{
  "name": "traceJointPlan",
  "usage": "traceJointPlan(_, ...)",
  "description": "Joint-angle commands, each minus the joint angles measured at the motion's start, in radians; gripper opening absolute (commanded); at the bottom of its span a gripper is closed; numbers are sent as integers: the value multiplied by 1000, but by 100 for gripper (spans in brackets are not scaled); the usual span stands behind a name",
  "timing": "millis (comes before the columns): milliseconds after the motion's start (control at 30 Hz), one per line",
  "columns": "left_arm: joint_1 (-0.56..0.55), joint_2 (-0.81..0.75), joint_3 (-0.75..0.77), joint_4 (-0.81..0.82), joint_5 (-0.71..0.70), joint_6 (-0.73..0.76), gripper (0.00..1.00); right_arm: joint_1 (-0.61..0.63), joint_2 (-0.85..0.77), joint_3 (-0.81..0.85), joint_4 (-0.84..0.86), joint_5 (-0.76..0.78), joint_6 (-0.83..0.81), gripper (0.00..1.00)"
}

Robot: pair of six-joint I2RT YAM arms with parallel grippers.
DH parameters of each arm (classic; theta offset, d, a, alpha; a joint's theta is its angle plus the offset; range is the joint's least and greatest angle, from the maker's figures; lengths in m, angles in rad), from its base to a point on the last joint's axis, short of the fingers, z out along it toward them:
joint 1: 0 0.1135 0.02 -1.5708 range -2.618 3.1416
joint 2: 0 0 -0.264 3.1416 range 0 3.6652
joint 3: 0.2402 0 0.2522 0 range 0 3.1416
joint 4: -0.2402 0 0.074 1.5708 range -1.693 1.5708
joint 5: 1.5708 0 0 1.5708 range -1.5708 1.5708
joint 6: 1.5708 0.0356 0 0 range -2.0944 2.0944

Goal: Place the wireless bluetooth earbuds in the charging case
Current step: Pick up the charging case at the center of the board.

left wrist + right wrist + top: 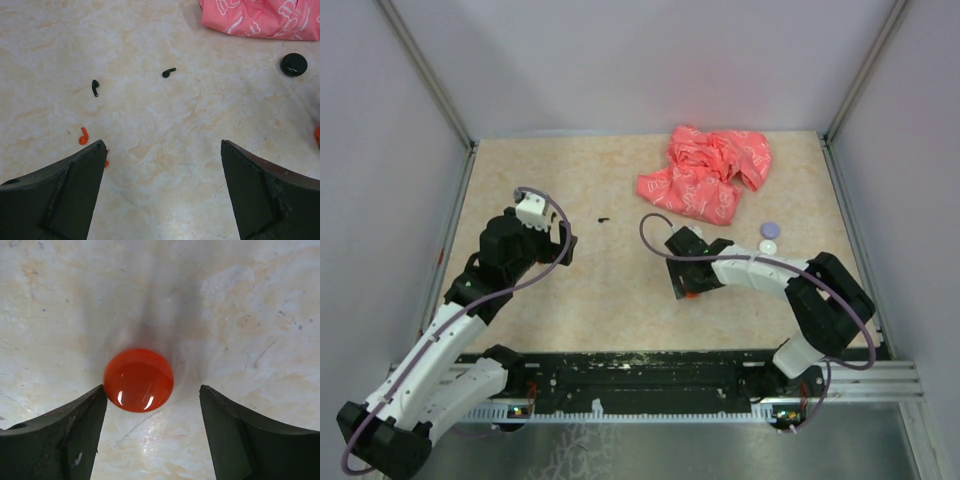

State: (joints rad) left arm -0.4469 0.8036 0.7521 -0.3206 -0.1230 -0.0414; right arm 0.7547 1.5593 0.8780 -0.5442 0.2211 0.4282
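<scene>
Your right gripper point(152, 388), jaws spread, straddles the orange disc point(138, 380), probably a case, ready to grasp it; your left gripper point(163, 143) is released.

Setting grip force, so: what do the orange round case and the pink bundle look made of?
The orange round case: likely hard plastic, glossy; sharp white reflections on a smooth dome. The pink bundle: a thin soft sheet, plastic film or fabric, unclear which; crumpled folds, white print.
</scene>
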Motion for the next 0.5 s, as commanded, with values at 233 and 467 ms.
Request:
traceJointPlan(233, 9, 5, -10, 25, -8, -2, 99, -35, -113, -42, -75, 153, -12, 75)
traceJointPlan(467, 12, 9, -10, 25, -12, -2, 99, -93, -193, -75, -52, 139, 7, 74)
